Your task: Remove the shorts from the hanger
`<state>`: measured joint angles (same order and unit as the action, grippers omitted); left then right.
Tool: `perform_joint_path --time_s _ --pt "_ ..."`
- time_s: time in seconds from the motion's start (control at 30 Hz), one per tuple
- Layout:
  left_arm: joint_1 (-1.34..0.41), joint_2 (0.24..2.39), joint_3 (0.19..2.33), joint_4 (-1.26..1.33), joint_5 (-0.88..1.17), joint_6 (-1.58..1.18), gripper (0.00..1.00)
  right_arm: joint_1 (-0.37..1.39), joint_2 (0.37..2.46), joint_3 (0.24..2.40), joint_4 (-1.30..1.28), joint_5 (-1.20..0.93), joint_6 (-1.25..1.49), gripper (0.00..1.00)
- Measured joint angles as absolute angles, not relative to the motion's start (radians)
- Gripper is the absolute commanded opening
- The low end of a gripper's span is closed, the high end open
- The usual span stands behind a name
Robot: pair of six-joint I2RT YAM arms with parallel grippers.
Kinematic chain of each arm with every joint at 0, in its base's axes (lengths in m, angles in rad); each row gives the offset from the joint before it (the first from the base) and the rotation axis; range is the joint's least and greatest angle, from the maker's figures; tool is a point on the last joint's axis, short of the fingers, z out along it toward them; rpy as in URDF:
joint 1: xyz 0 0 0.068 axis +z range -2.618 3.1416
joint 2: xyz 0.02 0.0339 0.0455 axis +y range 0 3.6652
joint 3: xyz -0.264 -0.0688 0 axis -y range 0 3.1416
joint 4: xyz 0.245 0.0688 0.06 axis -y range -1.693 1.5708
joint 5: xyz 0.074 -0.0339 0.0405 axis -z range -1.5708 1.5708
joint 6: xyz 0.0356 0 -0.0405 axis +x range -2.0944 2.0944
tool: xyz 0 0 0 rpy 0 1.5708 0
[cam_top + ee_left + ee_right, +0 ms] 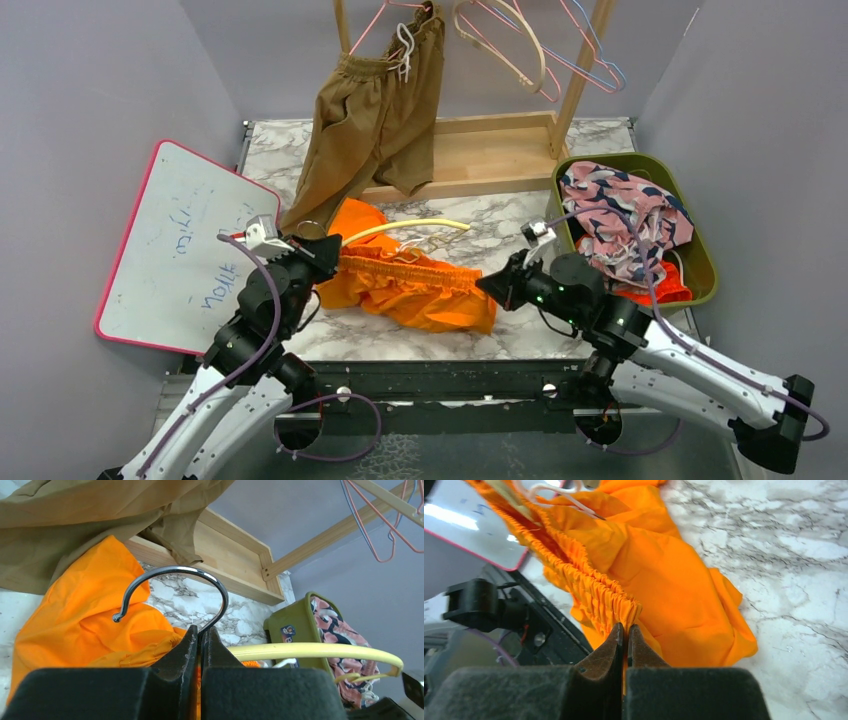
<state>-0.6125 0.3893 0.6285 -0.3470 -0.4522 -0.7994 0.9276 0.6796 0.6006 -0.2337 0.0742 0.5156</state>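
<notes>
**Both tools clamped: left on the hanger hook, right on the orange waistband**

Left tool point(201, 632): black jaws pressed tight on the stem of the metal hook point(175, 569). The hook is a shiny chrome curve rising above the fingertips. It belongs to the yellow hanger point(310, 650), which has a smooth, rounded plastic arm. The hanger's middle is hidden behind the jaws, and its near part is cut off behind the tool body in the wrist view.

Right tool point(625, 630): jaws fully together, pinching the near end of the waistband point(574, 570), which is tightly ruched elastic.

Bright orange shorts point(420, 292): thin, smooth, crumpled fabric lying on the grey-veined marble-pattern table point(400, 345) between the two tools. The waistband runs from one tool toward the other. A thin white cord shows at the waist, but its ends are hard to make out.

Tan-brown shorts point(370, 130): matte cloth with a gathered waist, hanging on the wooden rack point(490, 150). Their hanger is mostly hidden by the fabric. One leg drapes down just beside the orange pair.

Bare wire hangers point(545, 60): pink, cream and blue, with tops cut off by the frame edge.

Olive-green bin point(620, 157), at right: holds pink shorts with dark blotches point(615, 215). A red-orange piece point(660, 292) is mostly covered beneath them.

Pink-edged whiteboard point(170, 250), at left: faint blue writing, unreadable.
</notes>
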Motion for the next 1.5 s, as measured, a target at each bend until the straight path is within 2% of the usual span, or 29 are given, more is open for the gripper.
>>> perform_joint_path --time_s 0.1,0.13,0.27,0.33,0.43,0.5,0.7,0.8,1.0,1.1,1.2,1.27,1.5 --pt "-0.607 0.4 0.628 -0.329 -0.421 -0.763 0.0 0.921 0.793 0.632 -0.241 0.104 0.516 0.03" --pt "-0.604 0.402 0.628 -0.326 -0.408 -0.751 0.0 0.921 0.841 0.647 -0.244 0.112 0.516 0.07" --pt "-0.595 0.426 0.625 -0.323 -0.377 -0.728 0.0 0.917 1.008 0.693 -0.262 0.114 0.504 0.43" --pt "-0.592 0.435 0.612 -0.322 -0.374 -0.719 0.0 0.914 1.024 0.694 -0.296 0.113 0.488 0.57" --pt "-0.588 0.435 0.591 -0.324 -0.374 -0.71 0.0 0.914 0.978 0.686 -0.302 0.107 0.474 0.72" --pt "-0.585 0.441 0.583 -0.324 -0.374 -0.702 0.0 0.914 0.897 0.67 -0.31 0.099 0.451 0.77" --pt "-0.584 0.485 0.582 -0.304 -0.34 -0.655 0.0 0.914 0.745 0.693 -0.336 0.078 0.353 0.81" --pt "-0.583 0.514 0.582 -0.282 -0.275 -0.609 0.0 0.914 0.756 0.745 -0.345 0.045 0.301 0.84" --pt "-0.583 0.536 0.582 -0.248 -0.108 -0.509 0.0 0.914 0.872 0.903 -0.369 -0.028 0.236 0.84" --pt "-0.583 0.535 0.582 -0.234 -0.04 -0.46 0.0 0.912 0.932 0.943 -0.376 -0.111 0.224 0.76" --pt "-0.583 0.534 0.582 -0.228 0.019 -0.415 0.0 0.909 0.988 0.951 -0.402 -0.231 0.216 0.72" --pt "-0.583 0.529 0.582 -0.226 0.049 -0.39 0.0 0.909 1.026 0.949 -0.413 -0.314 0.22 0.65" --pt "-0.583 0.474 0.582 -0.225 0.099 -0.328 0.0 0.908 1.015 0.865 -0.363 -0.571 0.258 0.58"
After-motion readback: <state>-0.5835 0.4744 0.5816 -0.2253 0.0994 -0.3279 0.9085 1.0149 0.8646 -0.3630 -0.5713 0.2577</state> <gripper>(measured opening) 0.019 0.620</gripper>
